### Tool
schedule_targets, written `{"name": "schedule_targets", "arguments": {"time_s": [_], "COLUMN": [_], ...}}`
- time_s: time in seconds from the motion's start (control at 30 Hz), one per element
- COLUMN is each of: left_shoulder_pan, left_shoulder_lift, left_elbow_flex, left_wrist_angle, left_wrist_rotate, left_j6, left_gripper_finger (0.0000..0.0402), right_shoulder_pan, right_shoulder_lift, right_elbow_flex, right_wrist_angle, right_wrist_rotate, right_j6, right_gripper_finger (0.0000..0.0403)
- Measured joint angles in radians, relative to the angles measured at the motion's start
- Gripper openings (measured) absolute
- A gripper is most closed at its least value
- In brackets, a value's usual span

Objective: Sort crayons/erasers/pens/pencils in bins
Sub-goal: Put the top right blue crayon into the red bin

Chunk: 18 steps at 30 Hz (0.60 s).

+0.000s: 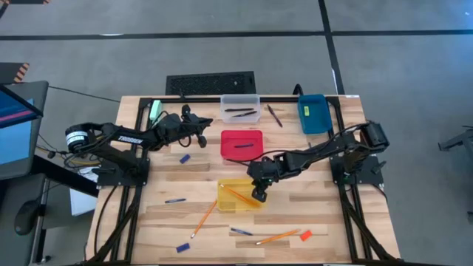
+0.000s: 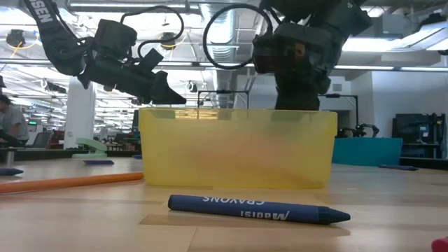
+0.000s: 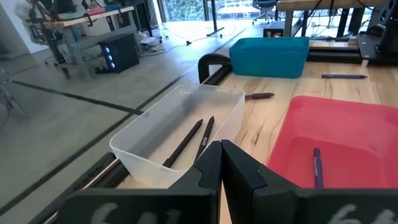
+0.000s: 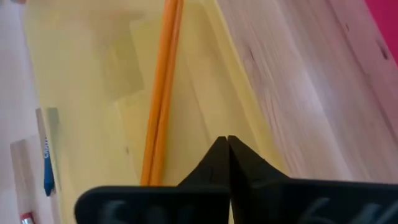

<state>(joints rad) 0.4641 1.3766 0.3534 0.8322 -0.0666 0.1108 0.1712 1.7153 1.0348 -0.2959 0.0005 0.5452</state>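
Observation:
The yellow bin (image 1: 238, 201) holds two orange pencils (image 4: 163, 93) lying side by side on its floor. My right gripper (image 4: 227, 142) hangs shut over the bin's right end (image 1: 259, 195), pointing steeply down, with nothing between its fingers. My left gripper (image 3: 221, 146) waits shut and level near the red bin (image 1: 242, 144), which holds one blue stick (image 3: 318, 167). In the clear bin (image 1: 240, 108) lie two dark pens (image 3: 189, 140). The blue bin (image 1: 314, 113) stands at the far right. A blue crayon (image 2: 259, 208) lies on the table before the yellow bin.
Loose on the table are pencils (image 1: 204, 219) (image 1: 278, 237), blue crayons (image 1: 185, 158) (image 1: 175, 200) (image 1: 182, 247), a pen (image 1: 240, 231), an orange-red eraser (image 1: 305, 235) and a pen (image 1: 275, 115) between the clear and blue bins. A pale green block (image 1: 155, 111) sits far left.

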Motion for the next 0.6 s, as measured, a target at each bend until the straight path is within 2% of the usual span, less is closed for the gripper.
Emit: {"name": "schedule_targets", "arguments": {"time_s": [0.2,0.4,0.6], "left_shoulder_pan": [0.000,0.000,0.000], "left_shoulder_lift": [0.000,0.000,0.000], "left_elbow_flex": [0.000,0.000,0.000], "left_wrist_angle": [-0.019,-0.021,-0.021], "left_wrist_rotate": [0.000,0.000,0.000], "left_j6": [0.000,0.000,0.000], "left_gripper_finger": [0.0000,0.0000,0.0000], "right_shoulder_pan": [-0.005,-0.006,-0.006], "right_shoulder_lift": [0.000,0.000,0.000], "right_elbow_flex": [0.000,0.000,0.000], "right_wrist_angle": [-0.042,-0.109,-0.107], "right_wrist_rotate": [0.006,0.056,0.078], "right_j6": [0.014,0.052,0.057], "right_gripper_finger": [0.0014,0.0007,0.0010]}}
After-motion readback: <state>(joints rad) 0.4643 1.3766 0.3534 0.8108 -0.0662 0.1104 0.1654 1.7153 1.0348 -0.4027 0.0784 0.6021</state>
